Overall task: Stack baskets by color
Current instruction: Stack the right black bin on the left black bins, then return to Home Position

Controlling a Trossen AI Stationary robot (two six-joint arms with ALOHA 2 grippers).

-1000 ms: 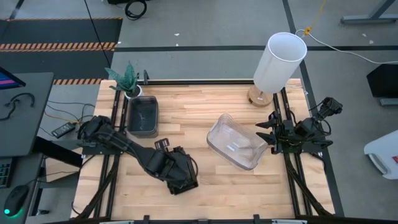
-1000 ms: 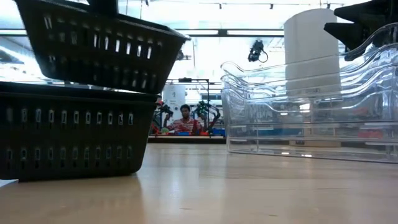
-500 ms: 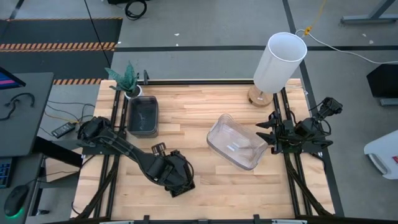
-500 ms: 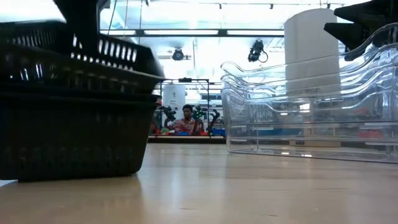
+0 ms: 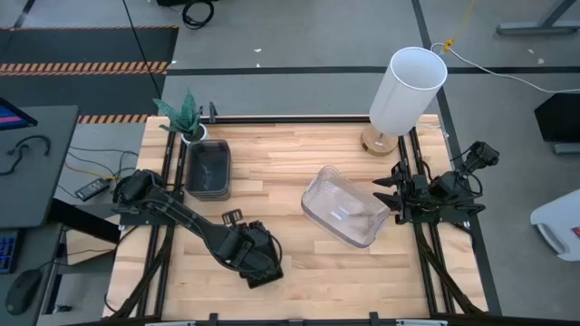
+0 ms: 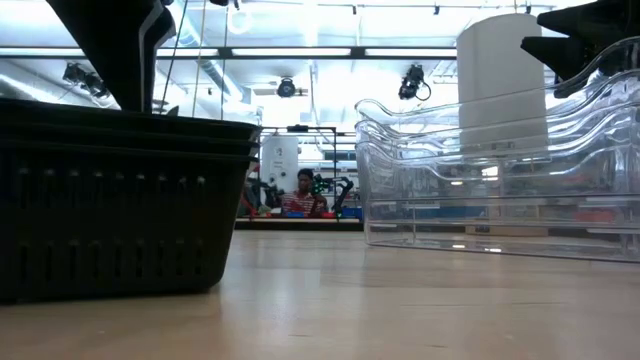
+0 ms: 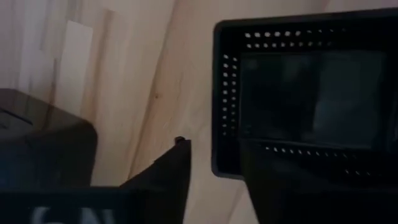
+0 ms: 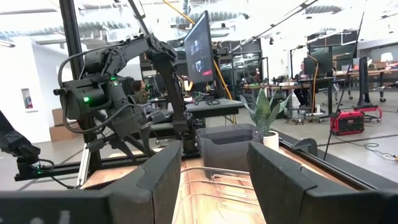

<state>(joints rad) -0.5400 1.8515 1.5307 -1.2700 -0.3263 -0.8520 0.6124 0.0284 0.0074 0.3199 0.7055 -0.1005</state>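
Note:
A stack of black perforated baskets point(image 6: 110, 200) stands near the table's front, left of centre, the top one nested level in the one below. My left gripper point(image 7: 214, 152) points down over the stack's end point(image 5: 256, 261). It is open, one finger outside the top basket's short wall and one inside. The smoky grey baskets point(image 5: 207, 169) sit nested at the far left. The clear baskets point(image 5: 343, 206) are stacked right of centre. My right gripper point(image 5: 381, 195) waits open at the right edge, just beside the clear stack. My left gripper straddles the rim of the top black basket's short end wall point(image 7: 217, 124) from above, pointing down. Bare wood shows between the outer finger point(image 7: 171, 165) and the wall. Whether the inner finger point(image 7: 273, 180) touches the wall I cannot tell.
A white cylindrical lamp point(image 5: 408, 91) stands at the far right and a small potted plant point(image 5: 186, 113) at the far left corner. Bare wood lies between the black stack and the clear stack. A person shows in the room beyond the table.
My left gripper has come down with the black basket. That basket hung tilted above the lower black one; it now sits level, nested inside it.

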